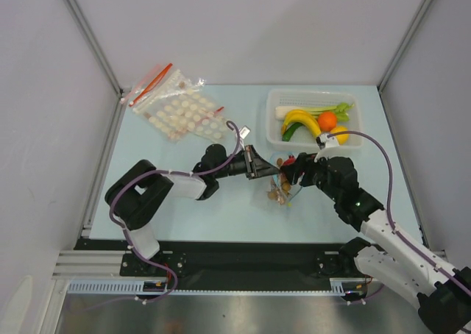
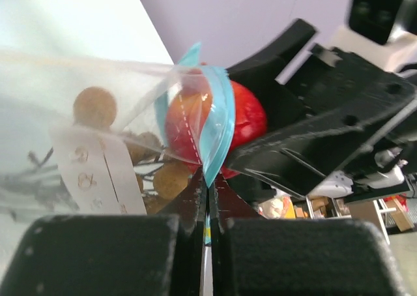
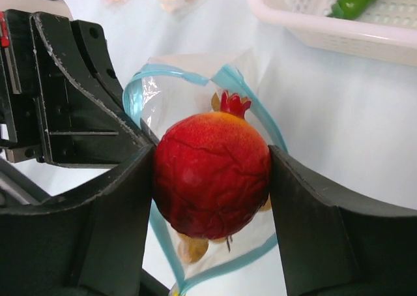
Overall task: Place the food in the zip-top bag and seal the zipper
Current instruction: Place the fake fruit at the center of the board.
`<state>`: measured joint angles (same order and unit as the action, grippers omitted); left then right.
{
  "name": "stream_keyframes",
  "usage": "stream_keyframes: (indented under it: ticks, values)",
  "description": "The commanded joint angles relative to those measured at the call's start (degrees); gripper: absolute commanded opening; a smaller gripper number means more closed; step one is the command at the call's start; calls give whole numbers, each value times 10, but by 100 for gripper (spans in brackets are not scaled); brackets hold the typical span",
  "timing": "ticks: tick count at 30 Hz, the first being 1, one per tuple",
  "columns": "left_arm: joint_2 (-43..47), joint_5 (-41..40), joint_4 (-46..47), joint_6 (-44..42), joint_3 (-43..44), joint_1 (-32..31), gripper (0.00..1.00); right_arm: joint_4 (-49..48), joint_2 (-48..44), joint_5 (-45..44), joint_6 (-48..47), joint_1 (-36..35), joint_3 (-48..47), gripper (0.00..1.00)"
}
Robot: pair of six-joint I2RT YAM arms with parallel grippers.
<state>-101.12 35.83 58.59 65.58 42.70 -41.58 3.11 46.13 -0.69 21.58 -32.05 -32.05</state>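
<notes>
My right gripper [image 3: 212, 198] is shut on the small red round fruit [image 3: 208, 165] and holds it just over the open mouth of the small clear zip-top bag [image 3: 163, 94]. The light blue-teal zipper [image 2: 218, 133] rings that mouth. My left gripper [image 2: 208, 201] is shut on the zipper edge and holds the bag's mouth up. Tan-brown round fruits [image 2: 94, 105] on thin stems lie inside the bag, and one shows below the red fruit [image 3: 194, 247]. In the top view both grippers meet mid-table, left [image 1: 259, 165] and right [image 1: 294, 166], over the bag [image 1: 280, 193].
A white basket [image 1: 309, 94] at the back right holds bananas, an orange, a lemon and green vegetables. A clear bag of white round discs [image 1: 184, 117] and a clear bag with a red strip [image 1: 151, 84] lie at the back left.
</notes>
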Motion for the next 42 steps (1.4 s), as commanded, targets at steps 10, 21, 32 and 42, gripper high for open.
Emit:
stream_keyframes:
  ticks: [10,21,32,42]
  values:
    - [47,56,-31,-26,30,6,0,-115,13,177,42,54,26,27]
    - [87,78,-123,-83,52,6,0,-126,58,170,58,59,28,20]
    - [109,-18,-577,-312,233,-27,2,-175,103,206,64,36,32,9]
    - [91,-235,-870,-432,406,-80,2,-231,76,234,70,17,52,7]
